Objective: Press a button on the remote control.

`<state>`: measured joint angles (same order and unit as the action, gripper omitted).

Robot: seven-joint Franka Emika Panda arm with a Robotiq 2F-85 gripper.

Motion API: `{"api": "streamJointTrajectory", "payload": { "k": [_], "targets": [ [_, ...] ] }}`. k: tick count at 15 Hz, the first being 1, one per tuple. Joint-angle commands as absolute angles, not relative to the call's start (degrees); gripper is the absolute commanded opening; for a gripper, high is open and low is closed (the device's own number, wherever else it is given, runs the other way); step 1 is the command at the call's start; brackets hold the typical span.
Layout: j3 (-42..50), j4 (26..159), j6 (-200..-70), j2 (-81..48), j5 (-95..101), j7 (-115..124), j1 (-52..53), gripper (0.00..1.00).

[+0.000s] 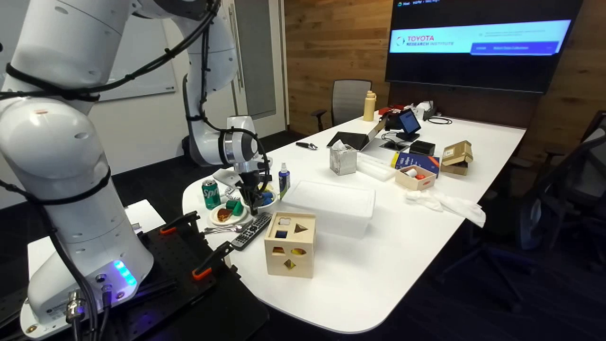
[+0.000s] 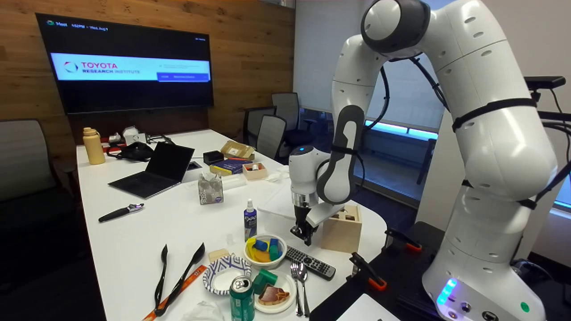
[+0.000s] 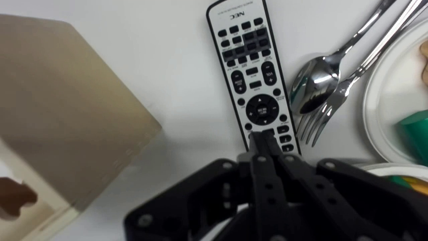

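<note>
Wooden shape-sorter box [image 3: 80,93] at left in wrist view, apart from anything I need. Next, NEC remote control [image 3: 257,78], face up on worktop [image 3: 187,87]. My gripper [image 3: 265,139]: drawn fully together, nothing held, tip appearing over dark button [image 3: 268,130] beside navigation ring [image 3: 262,109]; it isn't touching. Step in hand, I judge: drawing away after press. Next calls for opening gripper, moving clear of remote. Right: spoon [image 3: 315,86], then fork [image 3: 341,90], near remote's edge; avoid nudging.
</note>
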<state>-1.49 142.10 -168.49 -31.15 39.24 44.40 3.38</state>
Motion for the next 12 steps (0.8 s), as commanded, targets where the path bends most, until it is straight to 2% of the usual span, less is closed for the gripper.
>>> {"api": "streamJointTrajectory", "payload": {
  "k": [1,9,10,12],
  "targets": [
    [-4.73,145.35,-162.82,-22.83,37.79,41.0,1.49,0.34],
    [-10.68,147.42,-158.5,-12.01,33.36,32.85,-1.44,0.95],
    [-11.15,147.66,-158.73,-11.11,32.77,31.7,-1.74,0.99],
    [-11.92,147.85,-158.59,-9.7,31.36,29.61,-2.08,1.0]
  ]
}}
